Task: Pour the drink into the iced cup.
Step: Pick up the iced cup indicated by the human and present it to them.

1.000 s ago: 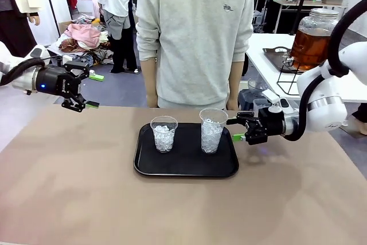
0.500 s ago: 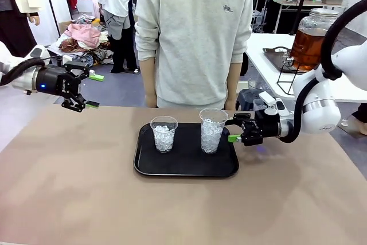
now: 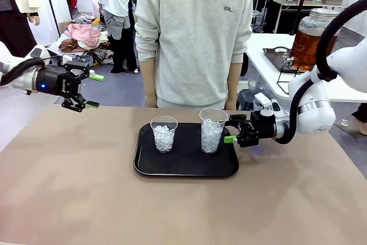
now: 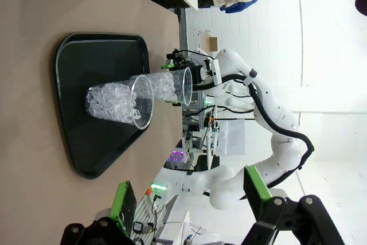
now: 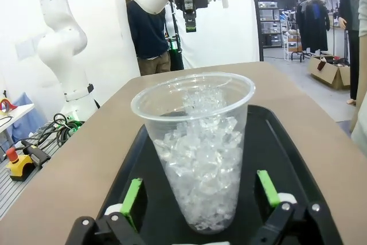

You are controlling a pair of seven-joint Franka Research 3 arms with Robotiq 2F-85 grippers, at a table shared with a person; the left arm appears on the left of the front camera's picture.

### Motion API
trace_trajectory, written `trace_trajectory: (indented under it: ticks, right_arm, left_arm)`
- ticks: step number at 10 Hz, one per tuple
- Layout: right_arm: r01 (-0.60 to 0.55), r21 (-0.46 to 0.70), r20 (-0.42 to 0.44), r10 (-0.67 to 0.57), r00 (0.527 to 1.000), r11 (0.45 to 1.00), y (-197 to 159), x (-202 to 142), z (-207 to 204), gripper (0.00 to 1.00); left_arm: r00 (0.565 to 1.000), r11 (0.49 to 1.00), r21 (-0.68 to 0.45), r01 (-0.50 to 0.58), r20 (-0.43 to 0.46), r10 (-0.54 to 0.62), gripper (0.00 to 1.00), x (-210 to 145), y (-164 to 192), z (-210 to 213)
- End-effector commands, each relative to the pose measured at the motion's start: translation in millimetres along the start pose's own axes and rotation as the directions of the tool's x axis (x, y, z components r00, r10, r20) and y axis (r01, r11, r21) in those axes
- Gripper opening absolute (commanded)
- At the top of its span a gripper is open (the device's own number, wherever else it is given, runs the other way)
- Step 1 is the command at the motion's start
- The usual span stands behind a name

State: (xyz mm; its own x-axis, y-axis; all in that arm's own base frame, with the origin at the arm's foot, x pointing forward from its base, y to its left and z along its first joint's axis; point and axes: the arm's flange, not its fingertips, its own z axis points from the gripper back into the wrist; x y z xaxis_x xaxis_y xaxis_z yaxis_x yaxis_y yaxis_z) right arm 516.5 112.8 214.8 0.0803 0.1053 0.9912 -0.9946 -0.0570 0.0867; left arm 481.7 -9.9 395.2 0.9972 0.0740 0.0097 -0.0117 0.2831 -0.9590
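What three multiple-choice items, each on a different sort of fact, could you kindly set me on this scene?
1. Where do the iced cups stand?
A. on the black tray
B. on bare tabletop
C. in the person's hands
2. How many cups hold ice?
A. one
B. two
C. three
3. How does the right pincer stand?
A. shut on a cup
B. shut, empty
C. open, fingers either side of a cup

Answers: A, both cups sit inside the tray's rim; B, two clear cups show ice; C, the right wrist view shows the green pads apart, flanking the cup.
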Motion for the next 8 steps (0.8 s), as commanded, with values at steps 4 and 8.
trace_trajectory:
  ticks: [4,8]
  right_arm:
    - [-0.039,-0.017,0.024,0.040,0.999,0.999,-9.3,-3.6,-18.9,1.00]
    - [-0.029,0.001,0.021,0.029,0.999,1.000,-8.3,-2.9,-29.1,1.00]
  left_arm:
    - [1.000,1.000,0.000,0.001,-0.001,-0.001,1.00,-0.4,-0.3,0.5]
    - [1.000,1.000,0.000,0.001,-0.001,-0.001,1.00,-0.4,-0.3,0.5]
